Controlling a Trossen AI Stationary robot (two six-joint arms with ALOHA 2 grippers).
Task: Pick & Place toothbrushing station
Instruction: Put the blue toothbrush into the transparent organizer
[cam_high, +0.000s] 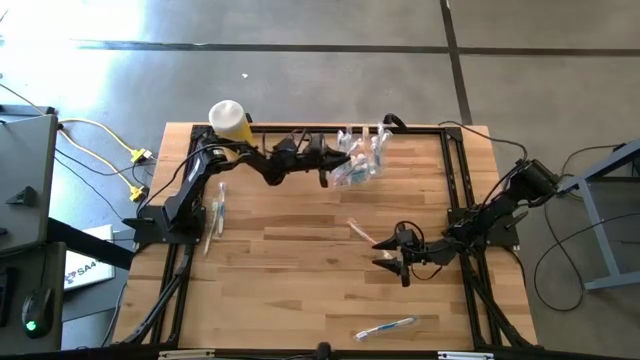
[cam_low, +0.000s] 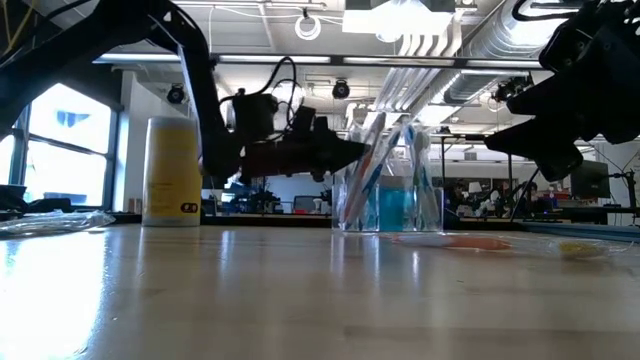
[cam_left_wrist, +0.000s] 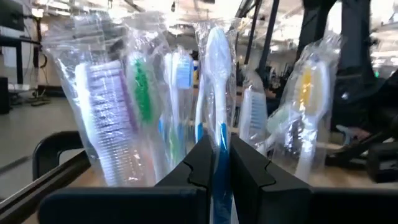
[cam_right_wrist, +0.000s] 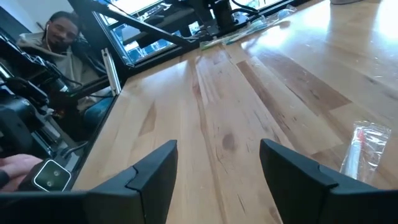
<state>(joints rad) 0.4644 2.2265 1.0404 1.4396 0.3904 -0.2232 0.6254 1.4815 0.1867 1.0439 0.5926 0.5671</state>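
The left gripper reaches along the far edge of the table to the clear cup, which stands there stuffed with wrapped toothbrushes. Its two dark fingers are pinched together on a blue-and-white toothbrush in crinkly clear wrap, upright among the others. The right gripper hangs over the table's right half, its fingers spread apart with nothing between them, near a pink wrapped toothbrush lying flat on the wood. Another wrapped brush lies by the near edge, and more rest beside the left arm's base. A yellow cylinder container stands at the far left corner; its dark label mark is too small to read
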